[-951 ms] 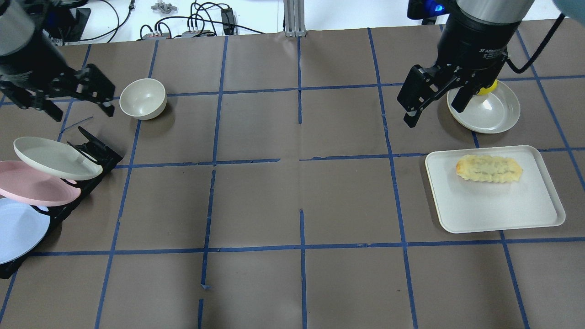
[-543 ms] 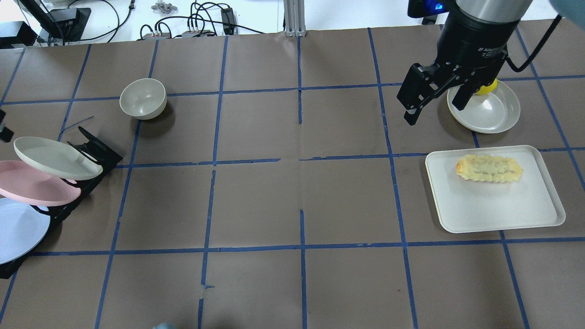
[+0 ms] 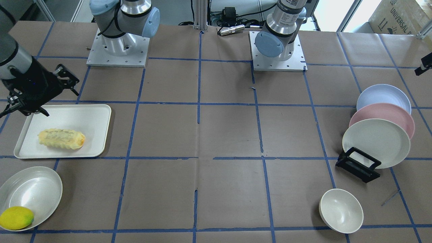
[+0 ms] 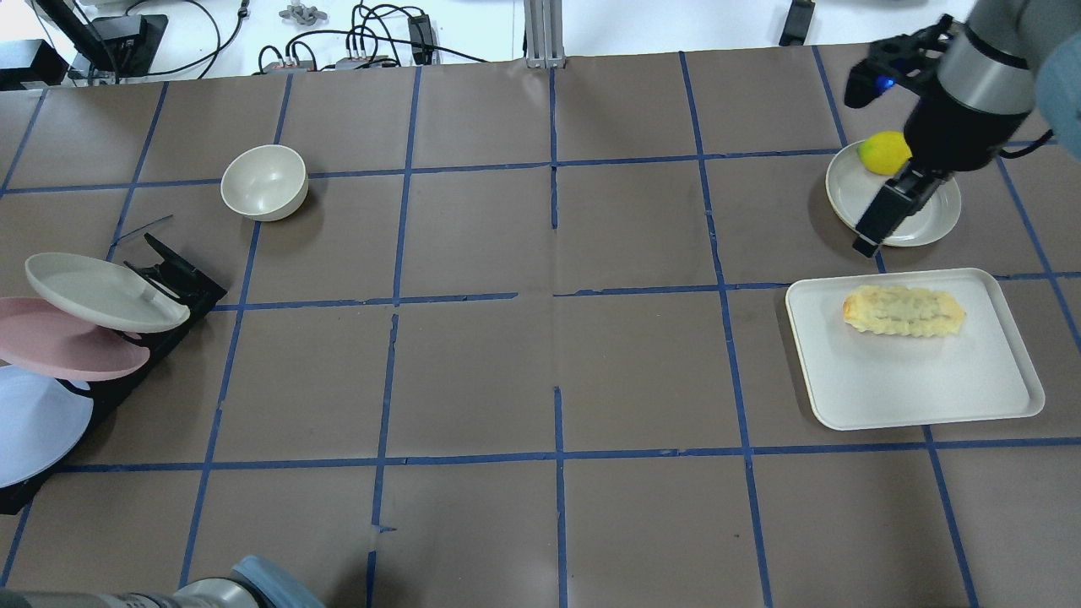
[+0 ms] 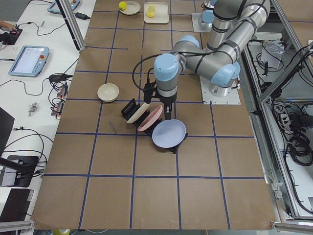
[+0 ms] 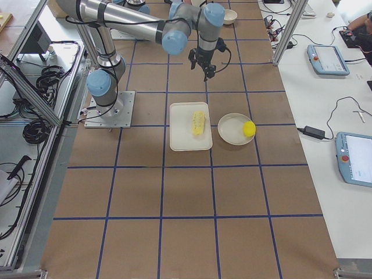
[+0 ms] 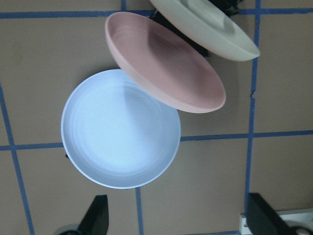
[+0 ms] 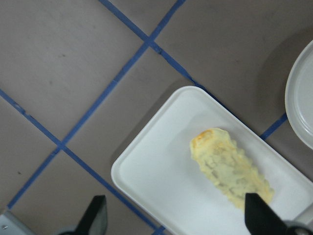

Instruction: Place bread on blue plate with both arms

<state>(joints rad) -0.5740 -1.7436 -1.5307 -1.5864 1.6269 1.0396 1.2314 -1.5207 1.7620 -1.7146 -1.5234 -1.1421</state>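
The bread [image 4: 904, 311] lies on a white tray [image 4: 912, 397] at the right; it also shows in the front view [image 3: 61, 138] and the right wrist view [image 8: 230, 169]. My right gripper [image 4: 887, 211] hovers open and empty above the tray. Its fingertips [image 8: 95, 215] stand wide apart. The blue plate [image 4: 34, 426] leans in the rack at the far left, lowest of three plates. My left gripper [image 5: 167, 115] hangs open above the blue plate [image 7: 121, 128]. It is out of the overhead view.
A pink plate [image 4: 67, 346] and a cream plate [image 4: 101, 291] lean in the same black rack [image 4: 177, 283]. A cream bowl [image 4: 263, 181] stands behind it. A lemon [image 4: 884, 153] sits in a white dish [image 4: 929, 219] beyond the tray.
My left gripper has left the overhead view at the upper left and now hangs over the plates. My right gripper has swung to the right and turned, uncovering the lemon.
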